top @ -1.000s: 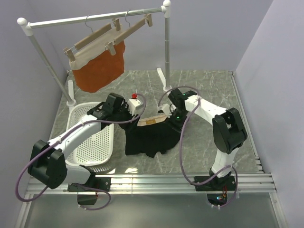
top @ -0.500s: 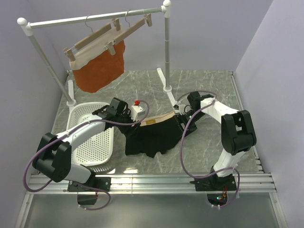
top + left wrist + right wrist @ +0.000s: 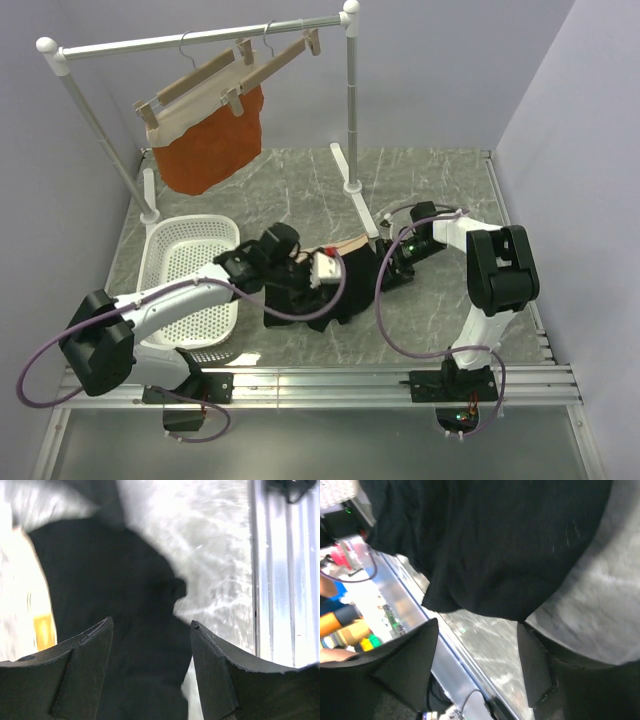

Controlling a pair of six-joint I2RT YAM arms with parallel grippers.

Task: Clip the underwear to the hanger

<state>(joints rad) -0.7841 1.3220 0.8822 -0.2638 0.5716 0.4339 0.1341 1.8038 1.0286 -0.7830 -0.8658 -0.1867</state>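
Observation:
The black underwear lies crumpled on the marble floor, its tan waistband at the far edge. My left gripper hovers over its middle, open and empty; the left wrist view shows black fabric under the open left gripper. My right gripper is at the underwear's right edge, open and empty; in the right wrist view the fabric lies just beyond the right gripper. The bare wooden hanger hangs on the rail.
A second hanger holds a rust-orange garment on the white rail. A white perforated basket sits at the left. The rail's right post stands just behind the underwear. Metal rails run along the near edge.
My left gripper has swung from the waistband's left end to over the underwear's middle. My right gripper has stayed at the underwear's right edge.

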